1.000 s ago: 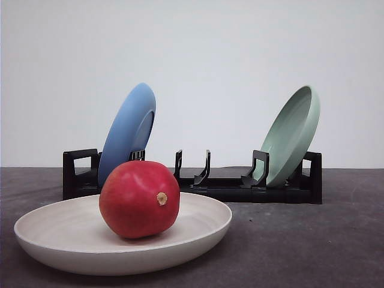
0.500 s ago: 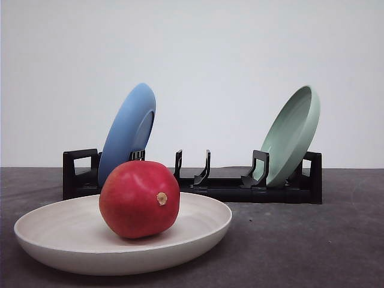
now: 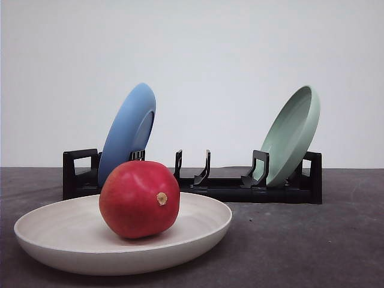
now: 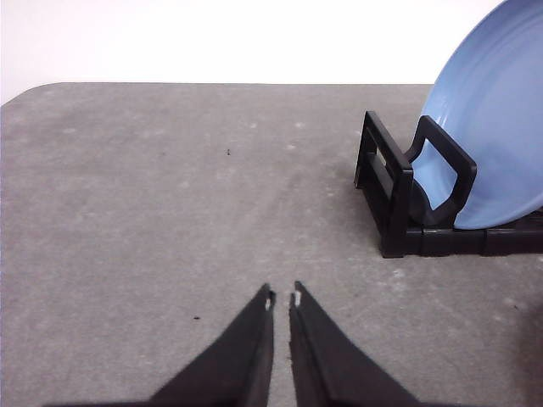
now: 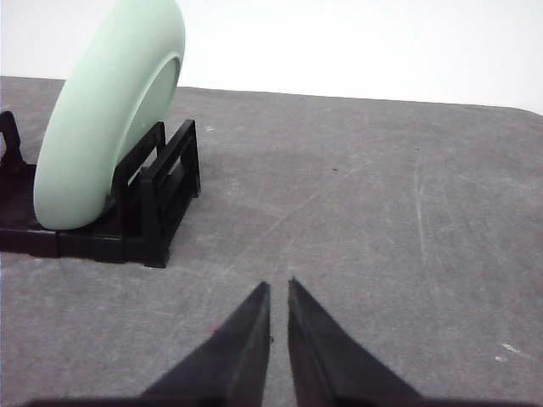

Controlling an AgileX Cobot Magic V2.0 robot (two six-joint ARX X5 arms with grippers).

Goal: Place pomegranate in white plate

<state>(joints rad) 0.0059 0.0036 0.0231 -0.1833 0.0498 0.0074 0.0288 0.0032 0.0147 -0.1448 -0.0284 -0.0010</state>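
Note:
A glossy red pomegranate [image 3: 139, 198] with a tan stem nub rests inside the shallow white plate [image 3: 204, 231] at the table's front left in the front view. My left gripper [image 4: 282, 298] hovers over bare grey table beside the rack's blue-plate end, its black fingers nearly touching and holding nothing. Above the table on the far side of the rack's green-plate end, my right gripper [image 5: 277, 287] is likewise shut and empty.
A black dish rack [image 3: 240, 187] stands behind the white plate. A blue plate [image 3: 129, 129] leans in its left slot and a pale green plate [image 3: 294, 133] in its right slot. Grey tabletop [image 3: 312, 246] stretches to the front right.

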